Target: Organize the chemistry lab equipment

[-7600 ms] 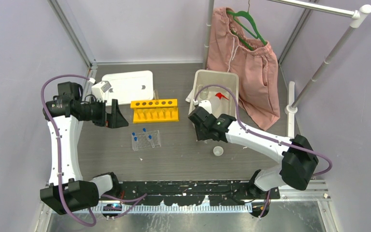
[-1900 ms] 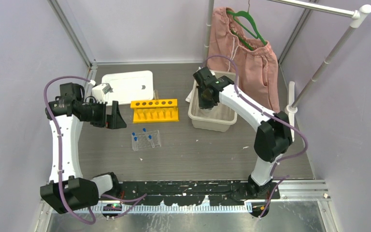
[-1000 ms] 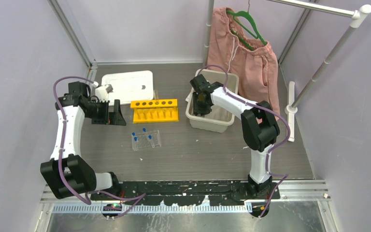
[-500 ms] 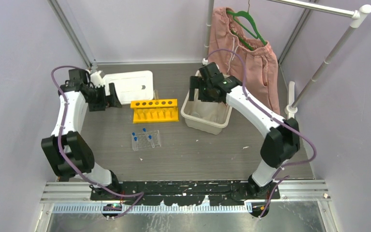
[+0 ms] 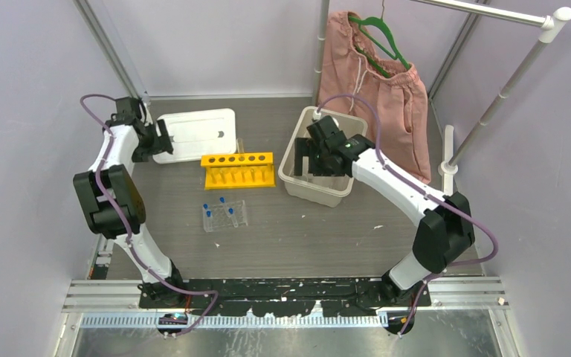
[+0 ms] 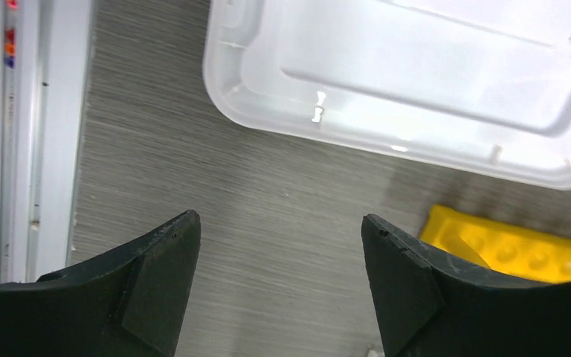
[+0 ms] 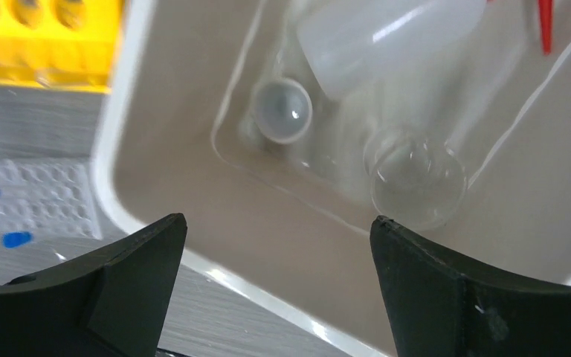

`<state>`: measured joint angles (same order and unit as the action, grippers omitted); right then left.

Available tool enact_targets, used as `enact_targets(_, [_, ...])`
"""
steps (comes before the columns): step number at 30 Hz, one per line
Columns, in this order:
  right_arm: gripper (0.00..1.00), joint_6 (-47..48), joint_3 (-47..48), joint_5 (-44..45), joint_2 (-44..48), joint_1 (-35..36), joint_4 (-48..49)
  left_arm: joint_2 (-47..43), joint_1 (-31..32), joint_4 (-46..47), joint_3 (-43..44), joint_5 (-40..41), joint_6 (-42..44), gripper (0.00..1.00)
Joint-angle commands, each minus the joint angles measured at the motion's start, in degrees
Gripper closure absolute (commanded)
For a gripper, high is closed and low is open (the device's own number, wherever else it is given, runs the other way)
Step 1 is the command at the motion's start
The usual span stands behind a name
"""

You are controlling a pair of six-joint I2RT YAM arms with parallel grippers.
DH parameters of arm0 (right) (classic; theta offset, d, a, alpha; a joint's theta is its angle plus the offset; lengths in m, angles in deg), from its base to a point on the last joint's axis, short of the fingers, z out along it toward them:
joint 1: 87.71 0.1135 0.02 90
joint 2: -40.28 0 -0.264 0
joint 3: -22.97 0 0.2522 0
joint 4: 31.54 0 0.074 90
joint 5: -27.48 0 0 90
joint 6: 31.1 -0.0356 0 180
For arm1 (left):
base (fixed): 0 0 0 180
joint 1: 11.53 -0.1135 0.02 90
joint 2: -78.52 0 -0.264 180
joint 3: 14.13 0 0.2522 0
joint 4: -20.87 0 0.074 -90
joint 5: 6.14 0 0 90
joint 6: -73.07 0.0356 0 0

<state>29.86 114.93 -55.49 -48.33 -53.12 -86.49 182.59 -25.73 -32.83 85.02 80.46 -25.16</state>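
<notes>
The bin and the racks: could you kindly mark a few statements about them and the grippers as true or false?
1. The tiny white cup lies inside the bin. True.
2. The right gripper is shut on the squeeze bottle. False: it is open over the bin, and the bottle lies in the bin ungripped.
3. The left gripper is open with nothing between its fingers. True.
4. The blue-capped tubes stand in the yellow rack. False: they stand in the clear grid rack, and the yellow rack holds clear tubes without blue caps.
</notes>
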Motion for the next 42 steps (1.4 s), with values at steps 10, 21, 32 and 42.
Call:
enact_targets(10, [0.25,-1.91,-9.13,-1.29,1.86,1.20,-2.67,5.34,-0.05,9.41,1.04,15.82,-1.21,0.22])
enact_targets(21, [0.23,-1.99,-5.94,2.03,9.51,1.21,-12.99,11.47,-1.21,12.26,2.66,15.33,-1.71,0.29])
enact_targets(32, [0.27,-2.24,-0.90,3.50,14.09,1.45,-17.44,14.89,-1.81,12.43,5.34,10.83,-4.42,0.46])
enact_targets(42, [0.32,-2.22,-0.27,4.17,15.65,2.50,-18.88,14.63,-2.26,11.50,5.31,9.06,-7.67,0.75])
